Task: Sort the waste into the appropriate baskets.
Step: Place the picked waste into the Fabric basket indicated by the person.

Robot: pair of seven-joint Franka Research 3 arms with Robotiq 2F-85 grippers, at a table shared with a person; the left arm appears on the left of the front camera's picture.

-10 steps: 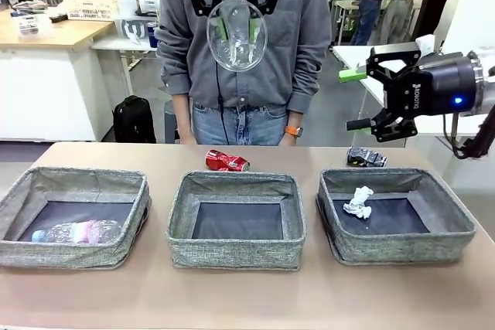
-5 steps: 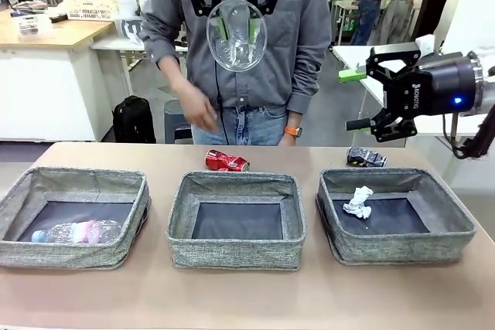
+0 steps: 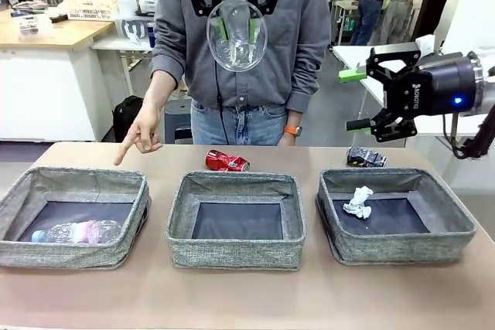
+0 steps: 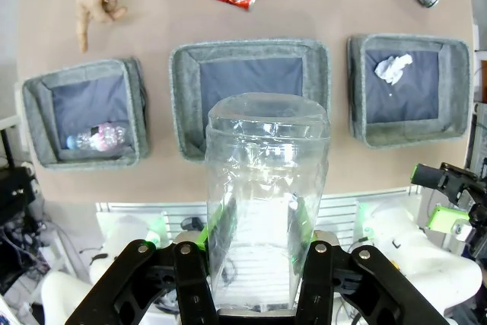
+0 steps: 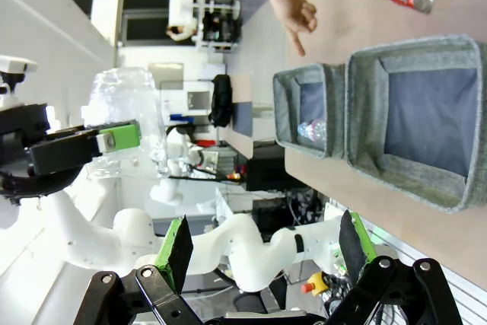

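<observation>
Hand (image 3: 141,135) dropped near left basket (image 3: 73,256) | left jaws grip bottle (image 4: 266,188) | right jaws wide, empty | tan table (image 3: 247,299), likely lab

the three baskets are grey woven fabric with dark flat bottoms: left basket (image 3: 69,254), middle basket (image 3: 236,254), right basket (image 3: 402,246). the surface (image 3: 247,299) is pale brown. the crushed soda can (image 3: 227,161) is red with white marks; the other crushed can (image 3: 366,158) is dark (black with silvery glints). the paper wad (image 3: 358,202) is white. the labelled bottle (image 3: 77,232) is clear with a pinkish label and blue cap. the clear bottle (image 3: 236,34) is uncoloured. the left gripper (image 4: 255,253) and right gripper (image 3: 354,100) are black with green pads; the right one carries a blue light. the person's shirt (image 3: 309,36) is grey, the jeans (image 3: 240,125) blue, the wristband (image 3: 293,130) orange.
</observation>
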